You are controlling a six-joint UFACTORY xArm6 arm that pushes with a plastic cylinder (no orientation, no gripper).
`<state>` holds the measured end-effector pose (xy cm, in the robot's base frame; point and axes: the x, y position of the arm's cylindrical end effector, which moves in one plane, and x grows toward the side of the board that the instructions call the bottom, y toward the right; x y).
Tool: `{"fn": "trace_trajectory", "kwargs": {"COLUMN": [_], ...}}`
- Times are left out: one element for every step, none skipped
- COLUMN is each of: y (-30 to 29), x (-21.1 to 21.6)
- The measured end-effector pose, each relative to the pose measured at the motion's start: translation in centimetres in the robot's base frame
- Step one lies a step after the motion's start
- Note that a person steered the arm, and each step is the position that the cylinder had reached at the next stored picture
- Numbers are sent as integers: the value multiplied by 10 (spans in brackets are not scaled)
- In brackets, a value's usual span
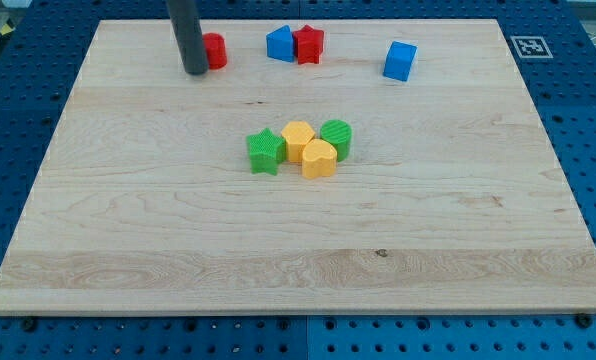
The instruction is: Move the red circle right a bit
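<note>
Two red blocks [214,50] [308,44], two blue [280,43] [400,60], two green [265,151] [336,138], two yellow [297,139] [319,159].

Wooden board [128,220] carries eight blocks — four red or blue at top.

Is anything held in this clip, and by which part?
Nothing is held; there is no hand. My tip stands against the red circle, on its left side in the view.

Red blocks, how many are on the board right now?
2. The red circle sits at the view's top left, just right of my tip. The red star is top centre, touching a blue block. None seem hidden.
</note>
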<state>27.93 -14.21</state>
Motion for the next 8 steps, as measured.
{"fn": "trace_trajectory", "kwargs": {"y": [0, 31, 22, 3, -10, -9, -9, 11], "x": [-14, -13, -13, -13, -31, -49, -49, -49]}}
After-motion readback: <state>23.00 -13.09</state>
